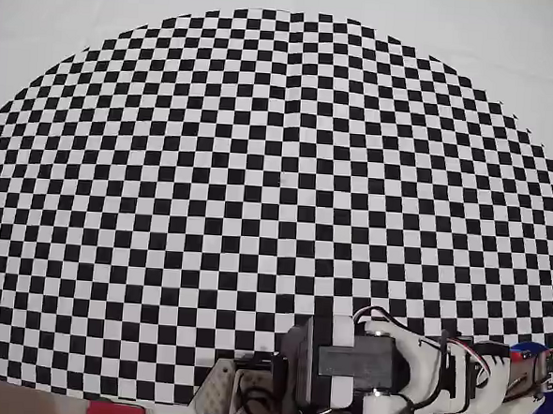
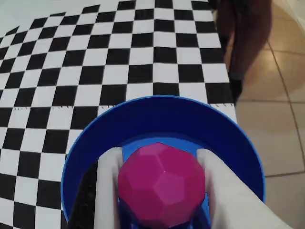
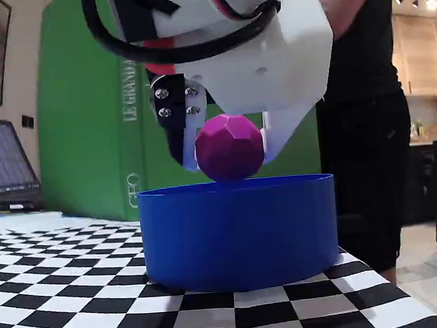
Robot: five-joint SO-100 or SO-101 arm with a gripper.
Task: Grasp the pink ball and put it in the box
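The pink ball point(image 2: 162, 183) is a faceted magenta sphere held between the two white fingers point(image 2: 108, 186) of my gripper point(image 2: 158, 153), which is shut on it. Directly beneath is the box point(image 2: 162, 102), a round blue container on the checkered cloth close to the table's edge. In the fixed view the ball point(image 3: 228, 147) hangs over the opening of the box point(image 3: 238, 230), its underside about level with the rim, with the gripper point(image 3: 229, 159) coming down from above. In the overhead view the arm point(image 1: 370, 363) lies along the bottom edge, the box shows only partly under the gripper at the lower right, and the ball does not show.
A person in dark clothes point(image 3: 366, 124) stands just behind the table, also seen in the wrist view point(image 2: 243, 38). The table edge point(image 2: 236, 107) runs right beside the box, with tiled floor beyond. A laptop point(image 3: 1, 168) sits far left.
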